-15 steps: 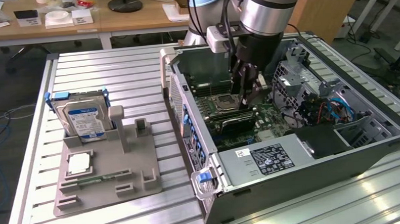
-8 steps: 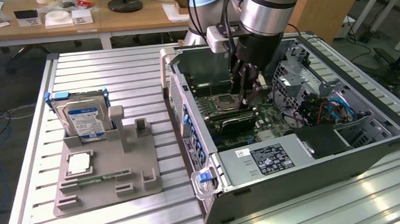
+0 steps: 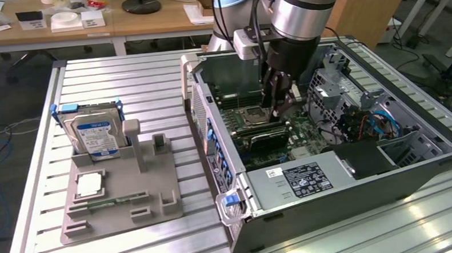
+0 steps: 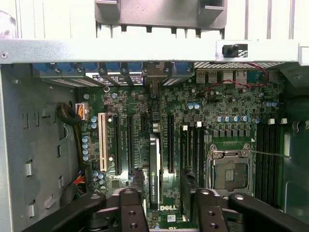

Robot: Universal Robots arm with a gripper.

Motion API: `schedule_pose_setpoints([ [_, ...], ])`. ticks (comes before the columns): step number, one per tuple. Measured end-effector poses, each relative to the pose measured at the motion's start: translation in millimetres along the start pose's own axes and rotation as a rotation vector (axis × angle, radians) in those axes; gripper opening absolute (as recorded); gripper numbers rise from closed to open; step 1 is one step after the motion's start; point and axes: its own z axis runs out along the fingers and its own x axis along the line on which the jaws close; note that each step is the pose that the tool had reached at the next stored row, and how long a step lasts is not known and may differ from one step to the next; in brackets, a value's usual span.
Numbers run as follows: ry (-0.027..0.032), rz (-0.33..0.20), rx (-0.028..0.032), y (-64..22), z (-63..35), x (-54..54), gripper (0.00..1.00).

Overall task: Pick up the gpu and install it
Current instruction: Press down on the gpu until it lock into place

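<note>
Black two-fingered claw (image 4: 161, 203) hangs inside the open grey computer case (image 3: 411, 170), fingers spread either side of the thin black gpu card (image 4: 154, 169), which I see standing edge-on in a motherboard slot (image 4: 170, 142). I judge this the seating step; pulling clear calls for a straight retreat. Whether the card is fully seated I can't tell, though its near end shows between the fingers.
</note>
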Motion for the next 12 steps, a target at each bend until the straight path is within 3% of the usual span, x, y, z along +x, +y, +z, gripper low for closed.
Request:
schedule_pose_setpoints([
  [1, 0.0, 0.0, 0.0, 0.0, 0.0, 0.0, 0.44],
  [3, 0.0, 0.0, 0.0, 0.0, 0.0, 0.0, 0.32],
  [4, 0.0, 0.0, 0.0, 0.0, 0.0, 0.0, 0.32],
  [8, 0.0, 0.0, 0.0, 0.0, 0.0, 0.0, 0.15],
  [12, 0.0, 0.0, 0.0, 0.0, 0.0, 0.0, 0.11],
])
